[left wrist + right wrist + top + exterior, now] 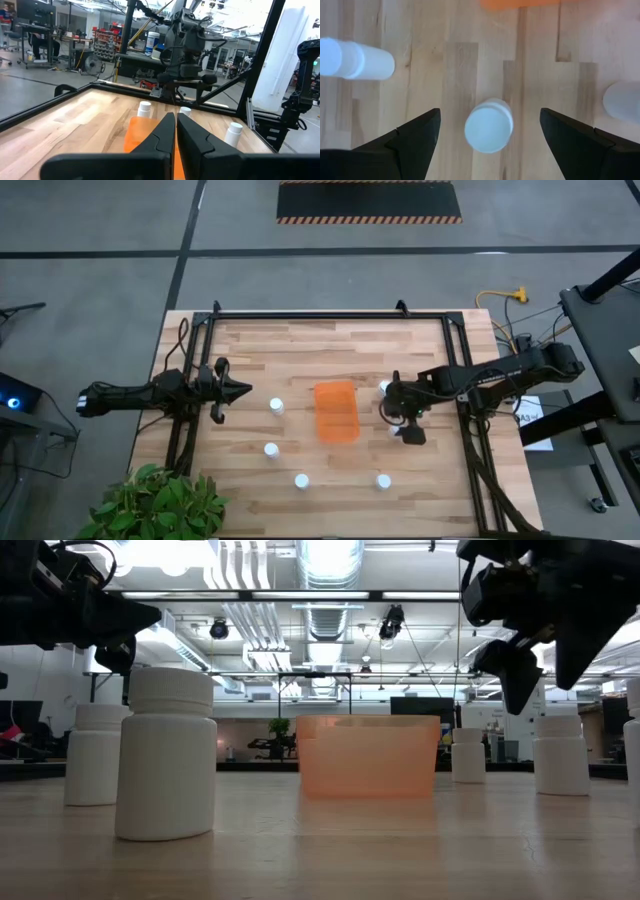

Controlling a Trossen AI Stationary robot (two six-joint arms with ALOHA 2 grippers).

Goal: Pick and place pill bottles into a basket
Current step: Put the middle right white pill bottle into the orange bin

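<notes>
A wooden table (330, 480) is seen from above, with an orange basket (337, 411) at its centre as the clock's hub. Nearest the front edge, three white pill bottles stand upright: one at about five o'clock (383, 481), one at seven o'clock (301, 480), and one at eight o'clock (270, 449). A fourth bottle (277, 406) stands at nine o'clock, near the basket's left side.

At three o'clock, the right gripper (405, 423) hangs above the table, pointing down, just beside the basket. Its fingers are spread wide and hold nothing. The right wrist view looks straight down on a target bottle (489, 125), its round cap centred in the gap between the two fingers, neither of them touching it. Another bottle (385, 388) stands just beyond the gripper, at about two o'clock. The basket looks empty, so no bottle appears placed yet.

Far out at nine o'clock, the left gripper (238, 391) waits, fingers pressed together, empty, pointing toward the basket.

The likely risks: the neighbouring bottles sit close, so a wide finger coming down could knock one over. A descent slightly off centre could tip the target bottle. The basket lies so near that a careless lift could clip its wall and push it.
</notes>
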